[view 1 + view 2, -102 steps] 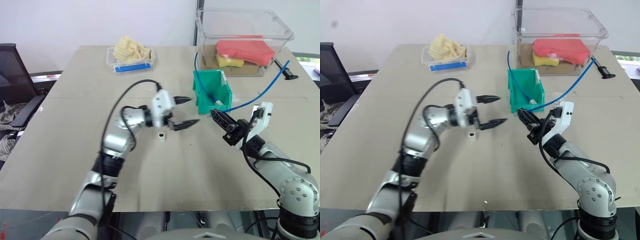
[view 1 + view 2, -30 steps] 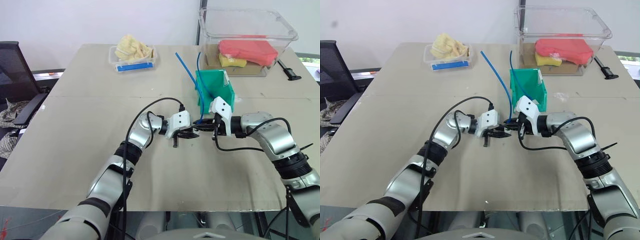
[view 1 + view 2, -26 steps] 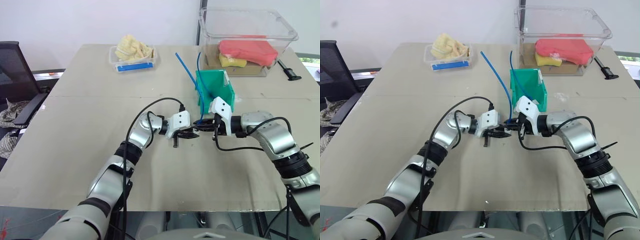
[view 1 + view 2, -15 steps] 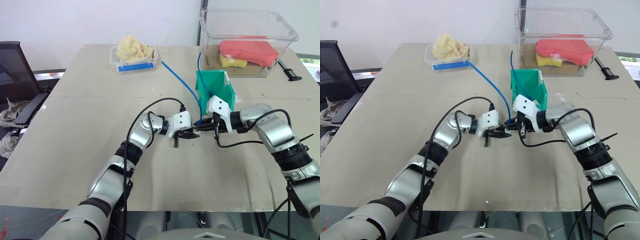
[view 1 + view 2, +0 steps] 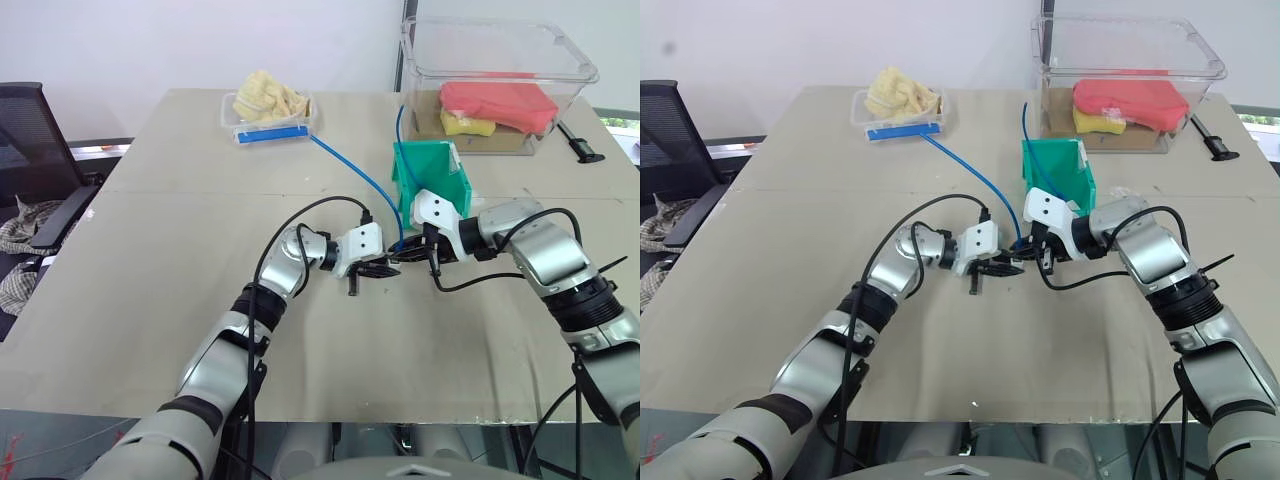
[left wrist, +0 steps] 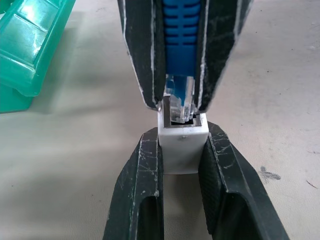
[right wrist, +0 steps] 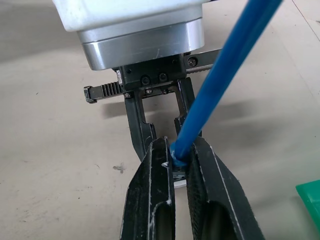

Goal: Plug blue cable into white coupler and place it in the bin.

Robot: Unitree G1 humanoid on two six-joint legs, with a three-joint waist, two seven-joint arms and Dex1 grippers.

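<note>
Mid-table, just in front of the green bin (image 5: 428,180), the two grippers meet tip to tip. The left gripper (image 6: 181,150) is clamped narrowly on the white coupler (image 6: 182,145), a small white block whose square socket faces the opposing fingers. The right gripper (image 7: 175,161) is pinched tight on the blue cable (image 5: 352,172) at its ribbed blue boot, and the clear plug (image 6: 179,104) sits at the socket's mouth, its tip apparently just inside (how deep it goes is hard to judge from the left wrist view).

From the plug the cable rises and runs back across the table (image 5: 150,300) toward the shallow clear tray (image 5: 268,118) with a blue strip, its far end free in the air. A second blue cable sticks up out of the bin, near the large clear tub (image 5: 497,80).

The bin stands upright, just behind the right gripper. The beige tabletop is bare to the left of the arms and toward the near edge; a black office chair (image 5: 30,140) stands off the table's left side.
</note>
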